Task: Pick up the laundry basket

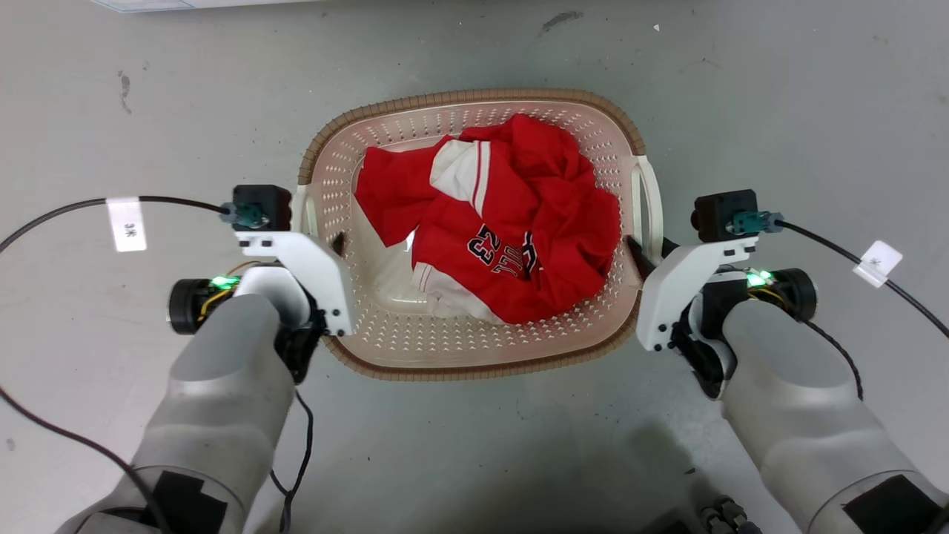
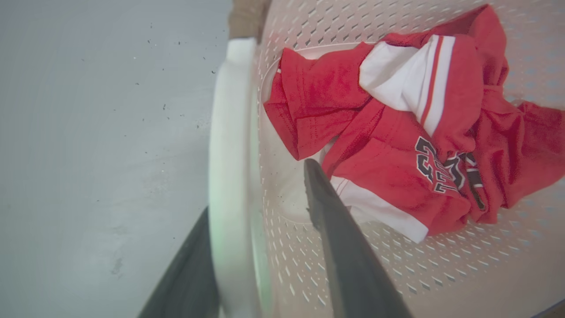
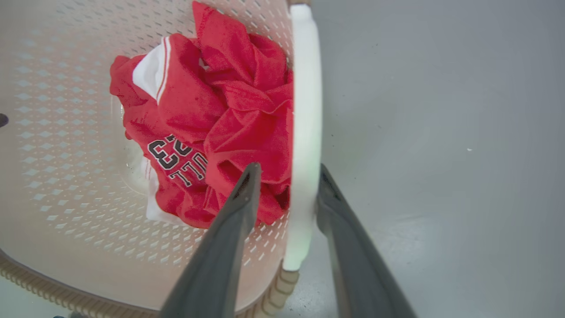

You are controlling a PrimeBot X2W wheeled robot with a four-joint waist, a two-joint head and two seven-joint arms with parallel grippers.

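Note:
The laundry basket is cream-white and perforated with a brown woven-look rim. It stands on the grey floor straight ahead and holds a crumpled red and white jersey. My left gripper straddles the basket's left white loop handle: the outer finger lies against the handle, the inner finger stands inside the basket with a gap. My right gripper straddles the right handle the same way, with a narrower gap on the inner side. Both are open.
Bare grey floor surrounds the basket on all sides. Black cables with white tags trail from both wrists across the floor. A pale object's edge shows at the top left.

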